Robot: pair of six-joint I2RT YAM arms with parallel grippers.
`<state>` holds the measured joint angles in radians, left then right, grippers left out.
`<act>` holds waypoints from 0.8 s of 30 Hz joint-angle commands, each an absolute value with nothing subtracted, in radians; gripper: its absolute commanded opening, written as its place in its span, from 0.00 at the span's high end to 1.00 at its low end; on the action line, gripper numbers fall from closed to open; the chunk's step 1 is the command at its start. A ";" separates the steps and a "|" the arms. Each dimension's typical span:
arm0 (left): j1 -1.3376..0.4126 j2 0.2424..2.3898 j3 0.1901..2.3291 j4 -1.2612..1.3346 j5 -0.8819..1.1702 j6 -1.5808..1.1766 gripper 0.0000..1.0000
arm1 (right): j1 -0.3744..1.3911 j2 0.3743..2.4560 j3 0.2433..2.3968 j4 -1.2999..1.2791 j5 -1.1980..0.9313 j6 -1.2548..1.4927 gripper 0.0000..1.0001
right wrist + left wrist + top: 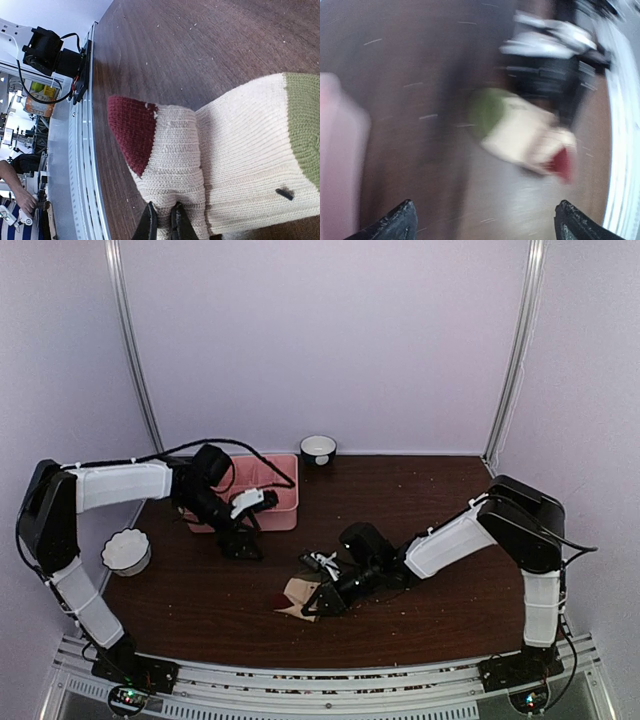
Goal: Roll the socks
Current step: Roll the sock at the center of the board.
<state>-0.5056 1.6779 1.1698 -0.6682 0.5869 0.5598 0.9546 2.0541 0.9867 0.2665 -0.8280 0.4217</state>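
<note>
- One cream knitted sock [240, 150] with a maroon toe and a green cuff band is all I can find of the pair; it lies on the dark wooden table [450, 490] near the front edge, ahead of my right arm
- My right gripper [164, 220] has its fingers drawn together on the sock's near edge, just beside the maroon toe, and I read that as a pinch on the fabric; I judge the hold is there to fold that end over and start the roll
- My left gripper [485, 225] moves near the pink plastic tray [285, 510] with its fingers spread wide and nothing between them, looking across at the sock; its wrist view is smeared, so I trust little detail from it
- I judge the left is on its way to grip the sock as well
- No second sock shows; whether one lies in the tray I cannot tell
- A white scalloped bowl [125, 550] sits well apart at the left and a small dark-rimmed bowl [318, 448] at the back; neither stands in the way
- My worry is the right gripper's own body, which hides part of the sock from above
</note>
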 commanded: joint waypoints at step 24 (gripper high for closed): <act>-0.853 1.880 1.105 -0.536 0.437 0.591 0.86 | 0.935 2.194 0.851 0.059 -0.795 0.582 1.00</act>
<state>-0.8585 1.8229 1.0786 -0.5476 0.4873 0.6350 0.9257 2.0819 0.9737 0.3565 -0.9176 0.5446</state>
